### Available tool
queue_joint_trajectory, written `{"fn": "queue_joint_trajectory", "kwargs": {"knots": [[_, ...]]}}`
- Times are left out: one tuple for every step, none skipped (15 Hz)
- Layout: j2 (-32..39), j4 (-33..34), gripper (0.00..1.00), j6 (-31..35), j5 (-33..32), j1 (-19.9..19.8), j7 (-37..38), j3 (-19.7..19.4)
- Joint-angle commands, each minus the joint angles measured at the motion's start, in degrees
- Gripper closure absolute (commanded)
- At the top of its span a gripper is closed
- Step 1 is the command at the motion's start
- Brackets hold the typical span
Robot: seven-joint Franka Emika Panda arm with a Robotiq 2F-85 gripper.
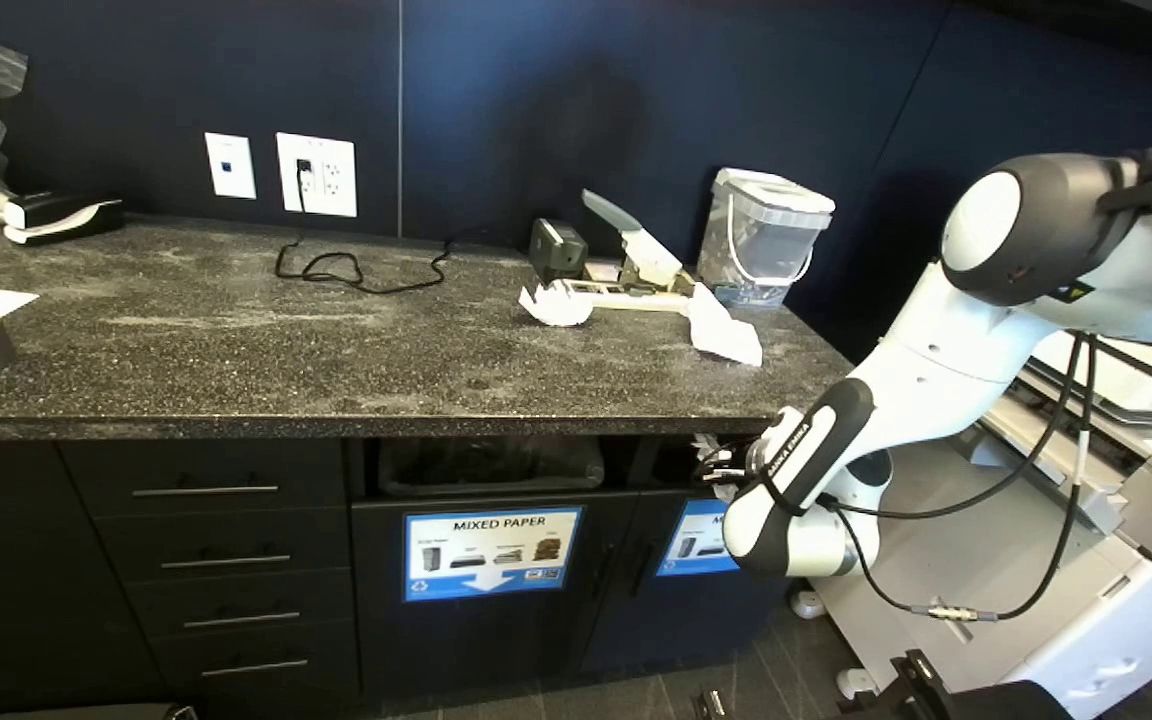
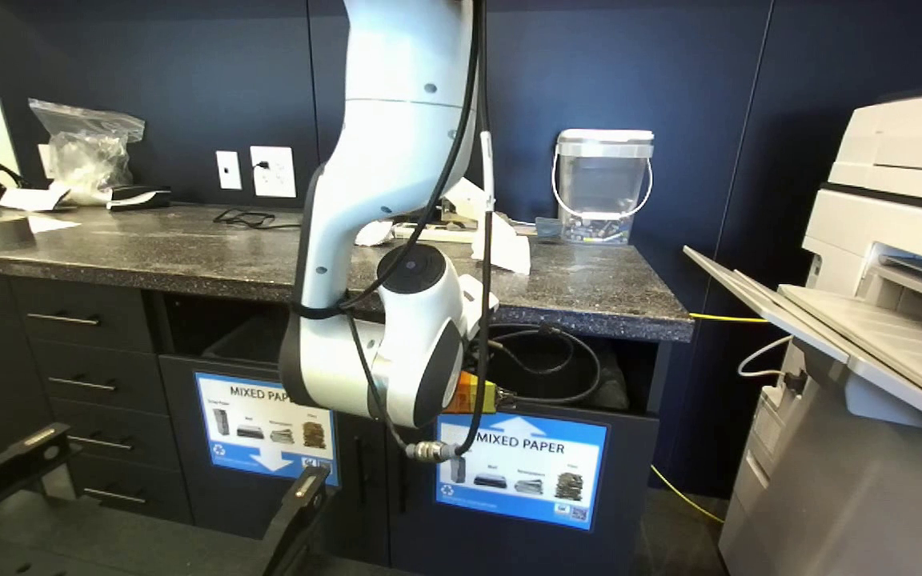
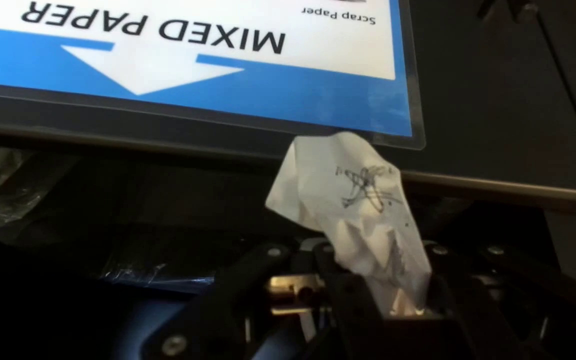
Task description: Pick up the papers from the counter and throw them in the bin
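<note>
In the wrist view we have the black two-finger gripper (image 3: 400, 290) clenched on a crumpled white paper piece with a dark pen scribble (image 3: 358, 215), free end leaning to 11 o'clock. That paper overlaps the lip of the dark built-in cabinet bin front (image 3: 473, 100); its mostly blue rectangular label (image 3: 278, 87) reads upside down, 10 to 11 o'clock from the gripper. Whether the paper is above or inside the dark slot (image 3: 168, 200), we can't tell. In both exterior views we see the white-and-grey jointed robot arm (image 1: 936, 330) reaching below the front edge of the long grey-black speckled stone counter (image 1: 386, 350), gripper mostly hidden. In an exterior view we log, on the counter, a curled white paper piece (image 1: 558, 305) at 8 o'clock and a folded white paper piece (image 1: 724, 328) at 4 o'clock, both just beside an off-white stapler-like tool with raised arm (image 1: 651, 258); a clear lidded plastic bucket (image 1: 764, 235) at 1 o'clock from the folded one; a thin black looped cable (image 1: 381, 291) at the tool's 9 o'clock. Twin dark front with whiter label (image 1: 476, 640): the bin's 9 o'clock. Grey-and-white printer (image 2: 893, 136): its 2 o'clock in an exterior view.
</note>
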Motion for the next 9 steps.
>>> {"fn": "queue_joint_trajectory", "kwargs": {"knots": [[6.1, 6.5, 0.97, 6.7, -2.0, 0.8, 3.8, -1.4], [7.3, 7.8, 0.97, 7.7, -2.6, 0.4, 4.6, -1.3], [9.0, 9.3, 0.97, 8.7, -2.1, 1.1, 4.8, -1.6], [10.2, 11.0, 0.97, 9.4, -2.2, 1.3, 5.1, -1.9], [11.0, 12.4, 0.97, 9.7, -2.4, 1.3, 5.5, -2.1], [12.4, 14.0, 0.97, 10.2, -2.0, 1.8, 5.6, -2.3], [13.4, 15.6, 0.97, 10.4, -1.7, 2.2, 5.7, -2.5], [13.9, 16.8, 0.97, 10.3, -1.7, 2.1, 6.2, -2.7], [14.7, 17.7, 0.97, 11.1, -1.2, 2.6, 6.2, -2.9]]}}
